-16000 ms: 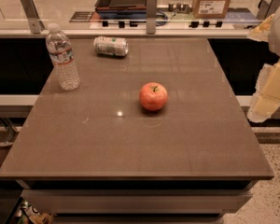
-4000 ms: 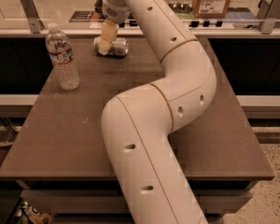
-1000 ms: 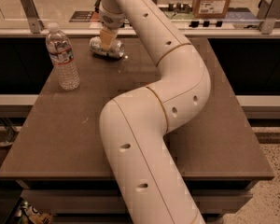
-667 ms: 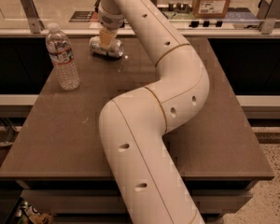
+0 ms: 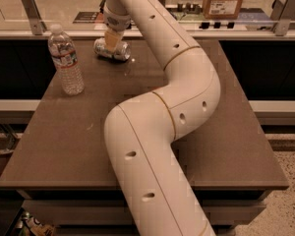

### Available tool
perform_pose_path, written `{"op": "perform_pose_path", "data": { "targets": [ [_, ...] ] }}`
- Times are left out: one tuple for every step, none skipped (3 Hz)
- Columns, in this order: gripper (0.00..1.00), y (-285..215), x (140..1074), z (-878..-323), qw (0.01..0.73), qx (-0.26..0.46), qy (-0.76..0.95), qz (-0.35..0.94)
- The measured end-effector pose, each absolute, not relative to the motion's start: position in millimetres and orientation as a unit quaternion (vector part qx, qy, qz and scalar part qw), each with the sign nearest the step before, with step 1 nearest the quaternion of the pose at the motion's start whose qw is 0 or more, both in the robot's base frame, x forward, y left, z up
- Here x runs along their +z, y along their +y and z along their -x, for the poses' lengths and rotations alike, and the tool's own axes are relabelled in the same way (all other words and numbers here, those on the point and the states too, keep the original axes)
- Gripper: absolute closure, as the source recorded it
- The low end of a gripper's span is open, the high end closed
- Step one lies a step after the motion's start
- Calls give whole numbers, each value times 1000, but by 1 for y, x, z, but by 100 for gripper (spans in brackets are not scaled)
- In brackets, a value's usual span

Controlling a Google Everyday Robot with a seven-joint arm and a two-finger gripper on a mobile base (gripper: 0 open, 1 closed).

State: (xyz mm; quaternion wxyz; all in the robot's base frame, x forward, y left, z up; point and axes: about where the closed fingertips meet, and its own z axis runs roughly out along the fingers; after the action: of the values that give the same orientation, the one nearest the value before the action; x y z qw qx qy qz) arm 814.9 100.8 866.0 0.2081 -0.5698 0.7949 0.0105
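Camera view: gripper [image 5: 113, 38] sits on silver aluminium can [image 5: 120, 52] lying sideways directly under it, grip state can't tell; can likely light, dentable, rolls, so take it mid-body, across the cylinder.

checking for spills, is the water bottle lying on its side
No, the water bottle stands upright on the table, left of the gripper, which is down at the can near the far edge.
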Motion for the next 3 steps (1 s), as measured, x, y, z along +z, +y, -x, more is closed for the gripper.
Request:
{"op": "perform_pose_path", "data": {
  "targets": [
    [100,92,886,-820,226,-7,803,552],
    [100,83,910,-821,241,-31,811,532],
    [100,77,929,-817,253,-46,817,517]
  ]
}}
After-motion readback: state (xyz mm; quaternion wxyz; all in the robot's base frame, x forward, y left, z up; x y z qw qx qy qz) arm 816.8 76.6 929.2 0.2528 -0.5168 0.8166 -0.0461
